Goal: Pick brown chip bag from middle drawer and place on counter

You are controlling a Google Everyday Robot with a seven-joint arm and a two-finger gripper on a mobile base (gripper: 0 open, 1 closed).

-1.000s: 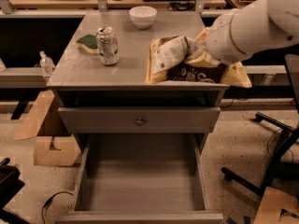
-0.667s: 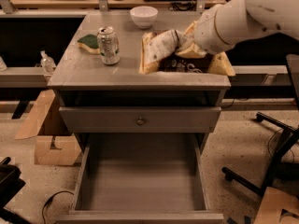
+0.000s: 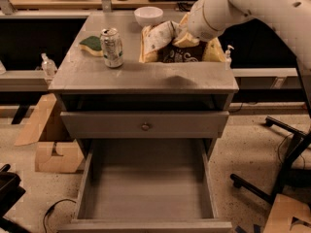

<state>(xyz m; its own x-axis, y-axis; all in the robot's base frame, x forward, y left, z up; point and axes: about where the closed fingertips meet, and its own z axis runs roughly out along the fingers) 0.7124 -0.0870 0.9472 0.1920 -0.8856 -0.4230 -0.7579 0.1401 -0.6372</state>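
Your claw [image 3: 183,33] is over the middle right of the tabletop [image 3: 146,79], buried in the crumpled top of the brown chip bag [image 3: 177,55]. Over the last second, arm and bag have moved together, leftward and toward the rear edge, so I judge the claw is clamped on the bag's upper fold, though the foil hides most of the grip. The bag now stands bunched and upright, just beside the white bowl [image 3: 148,16] and well apart from the soda can [image 3: 112,47] and the green sponge [image 3: 91,45] on the left. You cannot tell from here whether its lower edge is resting on the metal or hanging just above it. Below, the middle drawer [image 3: 146,188] is pulled out with a bare floor, so the pick is done and only the release is left. Before you let go, settle the bag down flat. It sits close to the bowl, and a bag dropped while tilted could slump against the bowl.
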